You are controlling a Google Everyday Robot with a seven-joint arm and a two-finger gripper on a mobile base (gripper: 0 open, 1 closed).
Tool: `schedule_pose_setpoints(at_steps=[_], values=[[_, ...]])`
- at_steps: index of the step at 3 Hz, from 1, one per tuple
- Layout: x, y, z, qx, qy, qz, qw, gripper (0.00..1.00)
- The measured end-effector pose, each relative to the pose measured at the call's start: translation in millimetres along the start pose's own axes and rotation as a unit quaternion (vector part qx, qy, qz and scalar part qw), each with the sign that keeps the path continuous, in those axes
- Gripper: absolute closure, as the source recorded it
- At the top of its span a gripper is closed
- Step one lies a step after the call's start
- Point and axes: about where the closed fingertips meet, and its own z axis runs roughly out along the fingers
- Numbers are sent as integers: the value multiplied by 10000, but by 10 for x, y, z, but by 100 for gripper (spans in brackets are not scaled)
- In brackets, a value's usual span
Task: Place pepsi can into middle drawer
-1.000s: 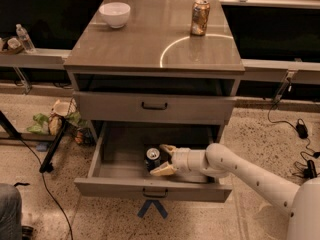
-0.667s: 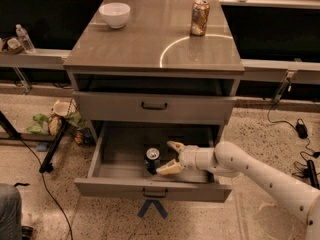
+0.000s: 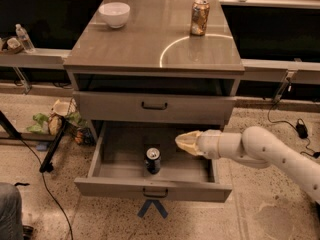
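Observation:
The pepsi can [image 3: 152,160] stands upright on the floor of the open middle drawer [image 3: 150,188], near its middle and front. Its silver top faces up. My gripper [image 3: 181,140] hovers to the right of the can and a little above it, over the drawer's right half. It is apart from the can, nearly closed and empty. My white arm reaches in from the right.
The grey drawer front [image 3: 154,106] above is shut. On the cabinet top stand a gold-brown can [image 3: 199,17] and a white bowl [image 3: 114,14]. A black stand leg [image 3: 52,149] and litter [image 3: 55,121] lie left of the cabinet. A blue tape cross [image 3: 152,208] marks the floor in front.
My gripper let go of the pepsi can and drew back up and to the right. The can now stands upright and free in the drawer.

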Motion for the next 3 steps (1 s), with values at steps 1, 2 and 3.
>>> schedule_pose_setpoints(at_steps=[1, 2, 3], values=[[-571, -66, -357, 61, -291, -12, 9996, 100], [-1100, -42, -643, 69, -954, 40, 9954, 82], [-1171, -17, -630, 36, -1030, 45, 9947, 51]])
